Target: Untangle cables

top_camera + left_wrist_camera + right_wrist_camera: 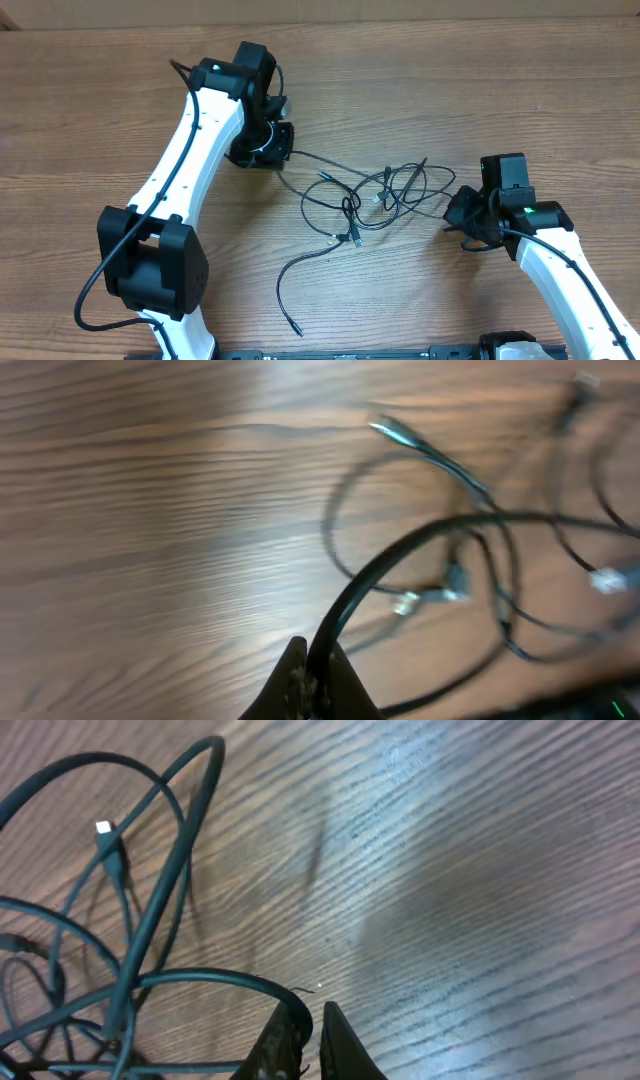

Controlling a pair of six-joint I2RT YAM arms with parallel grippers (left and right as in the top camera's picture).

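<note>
The cables (375, 195) are thin black cords tangled in loose loops at the table's middle, with small silver plugs (352, 236). One strand runs left to my left gripper (272, 152), which is shut on it; the left wrist view shows the cord (400, 555) clamped between the fingers (315, 675). Another loop runs right to my right gripper (462, 215), which is shut on a cable (200, 978) between its fingertips (310, 1030). A free end (295, 330) trails toward the front.
The wooden table (480, 80) spreads all around. The left arm's white links (185, 150) cross the left half, and the right arm (560, 260) sits at the front right.
</note>
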